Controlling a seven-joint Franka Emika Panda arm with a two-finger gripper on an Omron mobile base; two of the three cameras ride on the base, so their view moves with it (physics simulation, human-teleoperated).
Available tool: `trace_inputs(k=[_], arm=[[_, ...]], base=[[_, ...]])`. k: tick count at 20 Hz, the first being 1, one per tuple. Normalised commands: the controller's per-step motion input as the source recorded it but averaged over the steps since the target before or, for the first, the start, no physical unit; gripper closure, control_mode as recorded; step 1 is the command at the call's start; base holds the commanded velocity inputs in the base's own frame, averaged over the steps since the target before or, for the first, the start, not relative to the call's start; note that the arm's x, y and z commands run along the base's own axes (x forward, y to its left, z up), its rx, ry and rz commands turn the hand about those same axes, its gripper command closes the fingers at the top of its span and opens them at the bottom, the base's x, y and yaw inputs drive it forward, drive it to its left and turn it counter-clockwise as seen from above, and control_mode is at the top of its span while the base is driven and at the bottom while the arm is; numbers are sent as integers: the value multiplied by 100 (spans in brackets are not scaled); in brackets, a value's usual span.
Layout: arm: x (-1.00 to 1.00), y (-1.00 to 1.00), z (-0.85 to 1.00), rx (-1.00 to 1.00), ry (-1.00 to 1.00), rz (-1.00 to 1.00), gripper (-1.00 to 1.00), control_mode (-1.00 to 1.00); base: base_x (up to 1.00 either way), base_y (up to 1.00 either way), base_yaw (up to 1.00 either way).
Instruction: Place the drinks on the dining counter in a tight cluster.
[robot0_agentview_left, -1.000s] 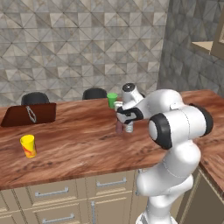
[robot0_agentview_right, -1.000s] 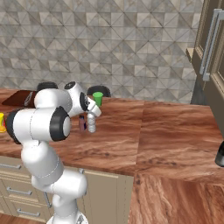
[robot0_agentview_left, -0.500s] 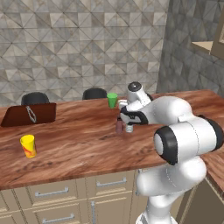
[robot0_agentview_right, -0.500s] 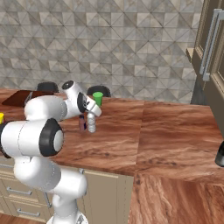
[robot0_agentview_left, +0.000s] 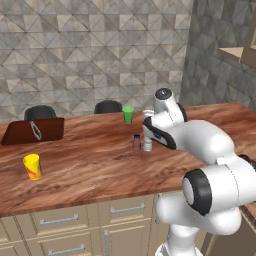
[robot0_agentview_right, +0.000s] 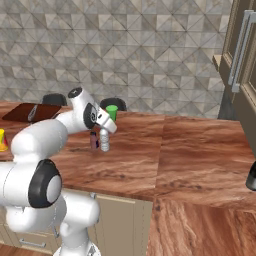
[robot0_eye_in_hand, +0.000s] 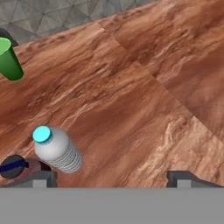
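At the near edge of the hand view the gripper (robot0_eye_in_hand: 112, 177) stood with its jaws spread wide and nothing between them, above the table (robot0_eye_in_hand: 144, 105). Compared with a second earlier, the hand had drawn up and back from the water bottle (robot0_eye_in_hand: 57, 149), which it had been directly over; the bottle now stood free and upright. This indicated, in my judgement, that the water bottle had just been set down and released.

The water bottle (robot0_agentview_left: 148, 145) stood just beside the maroon bottle (robot0_agentview_left: 136, 143), apparently touching or nearly so; contact could not be confirmed. Two of the three drinks therefore appeared clustered near the middle of the table. The third, a dark bottle (robot0_agentview_right: 251, 178), stood well apart at the far right end in the right base view and had not yet joined them.

Farther back, a green cup (robot0_agentview_left: 128, 114) stood upright near the rear edge; a yellow cup (robot0_agentview_left: 32, 166) stood well to the left. The contents of either cup could not be determined. The water bottle appeared clear; the maroon bottle's contents were not discernible.
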Motion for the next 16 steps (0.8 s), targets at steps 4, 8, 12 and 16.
trace_inputs(k=[4, 8, 12, 16], arm=[[-50, -30, 19, 1, 0, -23, -100, -100], [-50, -36, 17, 0, 0, -25, -100, -100], [-44, -42, 18, 0, 0, -19, -100, -100], [-43, -52, 15, 0, 0, -12, -100, -100]], base=[[0, 0, 0], [0, 0, 0], [0, 0, 0], [0, 0, 0]])
